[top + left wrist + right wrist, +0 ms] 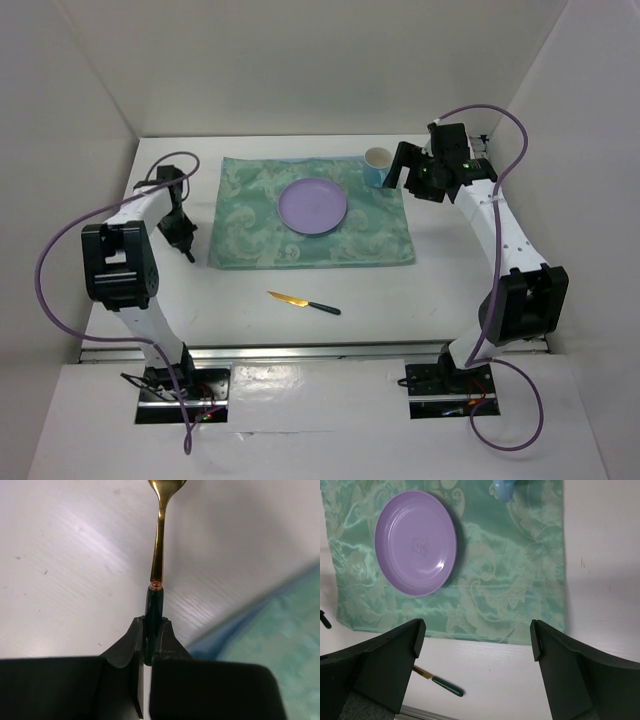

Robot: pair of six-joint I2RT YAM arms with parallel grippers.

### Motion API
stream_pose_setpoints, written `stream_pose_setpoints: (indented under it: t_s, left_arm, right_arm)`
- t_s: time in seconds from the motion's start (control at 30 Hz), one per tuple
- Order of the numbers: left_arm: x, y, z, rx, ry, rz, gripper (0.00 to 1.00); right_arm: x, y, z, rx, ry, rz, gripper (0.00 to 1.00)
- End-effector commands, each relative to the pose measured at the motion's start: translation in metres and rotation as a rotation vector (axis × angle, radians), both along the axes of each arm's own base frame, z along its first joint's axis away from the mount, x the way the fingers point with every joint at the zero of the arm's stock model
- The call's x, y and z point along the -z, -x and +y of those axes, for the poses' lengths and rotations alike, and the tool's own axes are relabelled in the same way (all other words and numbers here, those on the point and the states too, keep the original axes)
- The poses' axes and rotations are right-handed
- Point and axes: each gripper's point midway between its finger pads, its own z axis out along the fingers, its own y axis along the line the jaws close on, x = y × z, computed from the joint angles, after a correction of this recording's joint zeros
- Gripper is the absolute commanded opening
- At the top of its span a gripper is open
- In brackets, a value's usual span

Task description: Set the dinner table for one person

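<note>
Presently, left gripper: the fingers are pinching together on the dark handle of a gold utensil. Its head is running out of frame, so it is likely a spoon.
Right gripper: the fingers are standing wide apart and carrying nothing, hanging over the right end of the placemat, beside the cup.
Step in hand: judged to be placing the utensil, which is hanging just left of the placemat.
Doing it well: lowering until the utensil is lying flat, lining it up with the plate, and only then parting the fingers. Avoid snagging the cloth edge.
Awaiting: a knife is lying on bare surface near the rail.
Dinner table: it is carrying everything, stretching from the rail back to the walls.
Room: the walls, plain white, are boxing the table in on three sides.
</note>
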Motion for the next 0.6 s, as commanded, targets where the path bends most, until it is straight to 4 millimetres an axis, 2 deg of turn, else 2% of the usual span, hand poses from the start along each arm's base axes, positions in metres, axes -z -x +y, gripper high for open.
stream_pose_setpoints:
  t_s: [0.0, 0.1, 0.13, 0.17, 0.2, 0.23, 0.27, 0.33, 0.37, 0.43, 0.57]
  left_arm:
    - [-0.070, -0.039, -0.011, 0.139, -0.036, -0.175, 0.00]
    - [-0.096, -0.064, -0.052, 0.322, 0.026, -0.261, 0.00]
    - [-0.098, -0.071, -0.073, 0.372, 0.045, -0.274, 0.00]
    - [-0.098, -0.073, -0.084, 0.410, 0.061, -0.261, 0.00]
    - [-0.106, -0.082, -0.094, 0.433, 0.061, -0.278, 0.00]
    - [-0.093, -0.084, -0.114, 0.476, 0.081, -0.241, 0.00]
    - [-0.089, -0.086, -0.122, 0.494, 0.085, -0.226, 0.00]
    - [-0.087, -0.092, -0.148, 0.531, 0.106, -0.223, 0.00]
    - [-0.074, -0.095, -0.152, 0.539, 0.102, -0.194, 0.00]
    - [-0.064, -0.093, -0.167, 0.547, 0.115, -0.161, 0.00]
    - [-0.037, -0.090, -0.181, 0.549, 0.086, -0.100, 0.00]
  right_arm:
    - [-0.027, -0.004, 0.008, -0.034, -0.020, -0.085, 0.99]
    - [-0.021, -0.001, 0.015, -0.065, -0.027, -0.076, 0.99]
    - [-0.018, 0.000, 0.019, -0.076, -0.027, -0.075, 0.99]
    - [-0.014, 0.003, 0.022, -0.085, -0.026, -0.066, 0.99]
    - [-0.013, 0.005, 0.023, -0.099, -0.026, -0.058, 0.99]
    - [-0.012, 0.007, 0.023, -0.099, -0.024, -0.049, 0.99]
    - [-0.016, 0.009, 0.027, -0.110, -0.026, -0.061, 0.99]
    - [-0.010, 0.012, 0.024, -0.099, -0.013, -0.040, 0.99]
    - [-0.013, 0.013, 0.022, -0.092, -0.008, -0.049, 0.99]
    - [-0.006, 0.017, 0.019, -0.092, 0.011, -0.025, 0.99]
    - [-0.004, 0.024, 0.023, -0.118, 0.009, -0.023, 0.99]
